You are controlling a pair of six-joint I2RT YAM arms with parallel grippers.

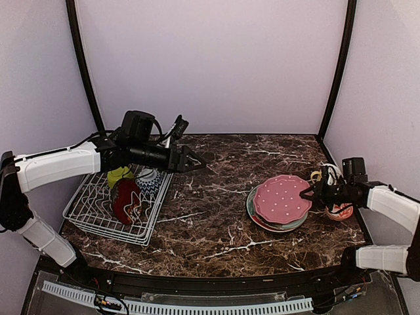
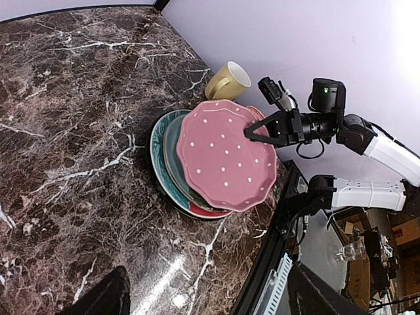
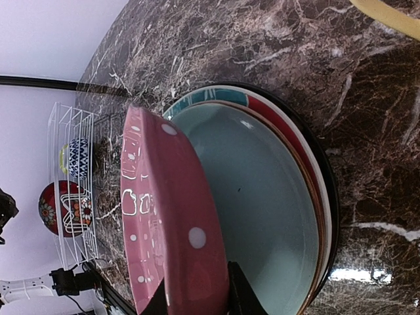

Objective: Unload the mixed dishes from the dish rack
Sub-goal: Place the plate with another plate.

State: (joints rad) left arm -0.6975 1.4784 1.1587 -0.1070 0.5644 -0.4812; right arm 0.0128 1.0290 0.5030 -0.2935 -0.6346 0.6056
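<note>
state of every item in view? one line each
Pink polka-dot scalloped plate: tilted over the plate stack, rim gripped by right hand.
Pale green plate: flat, beneath it.
Red-teal plate: flat, under the green one.
Left hand: open, empty, by the rack.
White wire dish rack: holds three dishes.
Lime-green bowl: on edge in rack.
Blue-white patterned bowl: same.
Dark red floral dish: same.
Pale yellow mug: on the marble table beside the stack.
</note>
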